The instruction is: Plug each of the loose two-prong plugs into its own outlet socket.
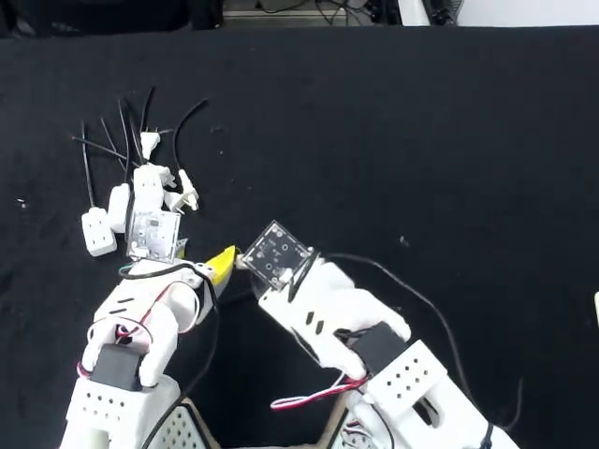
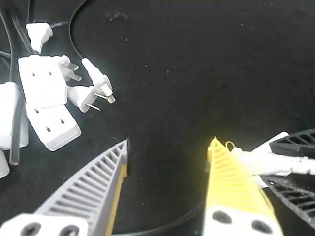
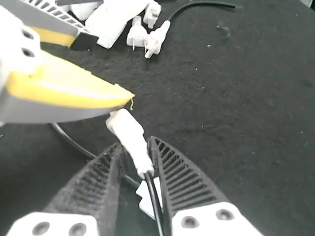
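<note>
My right gripper is shut on a white two-prong plug whose black cord runs back between the black fingers. In the high view this gripper sits just right of my left gripper, whose yellow finger nearly touches the plug. My left gripper stands open over bare cloth, the held plug just outside its yellow finger. White outlet sockets lie beyond it, with three loose plugs beside them. The same cluster lies at the table's left.
Black cords fan out behind the sockets, and another white plug lies among them. A black cable trails over the cloth near the right arm. The black table stretches right and far.
</note>
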